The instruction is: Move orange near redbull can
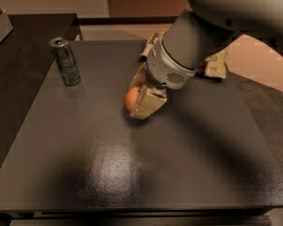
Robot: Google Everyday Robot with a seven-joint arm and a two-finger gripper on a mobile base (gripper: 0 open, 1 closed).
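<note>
Closest to the camera was the front edge of the dark table [108,173]. The top there was bare and a bit shiny, with lots of room.

In the middle of the table was the orange [130,99]. The gripper [136,99] had it. Its two pale fingers [148,103] were closed on the orange, one on the near side and one on the far side. The orange sat very low over the table top. I could not tell if it touched the table or hung just above it.

An orange is round and firm, and likely not heavy. Its skin is smooth, so it could roll or slip out if the hold was loose. Holding it across its fat middle, as here, looked like the safest way. Squeezing too hard could bruise it.

Farther back and to the left stood the redbull can [65,61], upright and well apart from the orange. A tall thin can probably tips over from a small bump, so the orange should stop just beside it and not hit it.

Nothing lay between the orange and the can, so the way looked open. The left edge of the table was close to the can, so there was less room on that side.

Behind the big grey arm [188,41] lay a snack bag [217,65], near the far edge.
</note>
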